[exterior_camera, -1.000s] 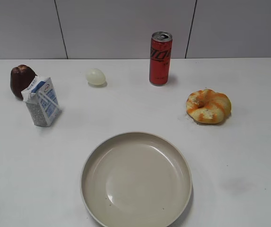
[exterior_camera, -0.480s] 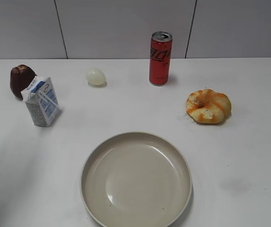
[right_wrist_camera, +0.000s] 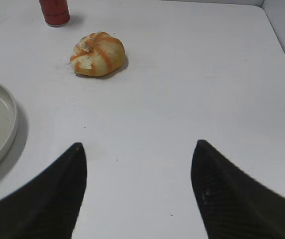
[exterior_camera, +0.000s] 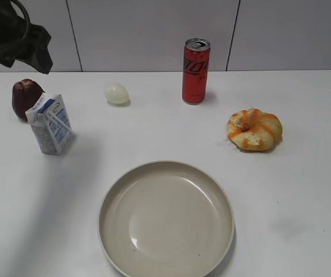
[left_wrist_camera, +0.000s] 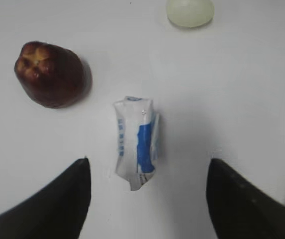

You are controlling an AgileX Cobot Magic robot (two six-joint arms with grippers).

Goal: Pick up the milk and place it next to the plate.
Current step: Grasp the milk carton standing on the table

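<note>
1. Black arm hardware has just come into the exterior view's upper-left corner; the left claw [left_wrist_camera: 147, 199] now hangs spread above the milk [exterior_camera: 50, 123], so I judge a grasp imminent.
2. Milk stands untouched on the counter [exterior_camera: 304, 173], beside a dark fruit [exterior_camera: 25, 98], well apart from the plate [exterior_camera: 166, 218].
3. Plate holds nothing.
4. Right claw [right_wrist_camera: 140, 191] spread, idle.

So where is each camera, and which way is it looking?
Exterior view: in front of the table, looking down at a slant at the plate, milk and can; a dark bit of arm shows top left.
Left wrist view: above the milk, facing down; the open left tool shows.
Right wrist view: low over the table, facing the bread roll; the open right tool shows.
Both the exterior and left wrist views show the milk.
</note>
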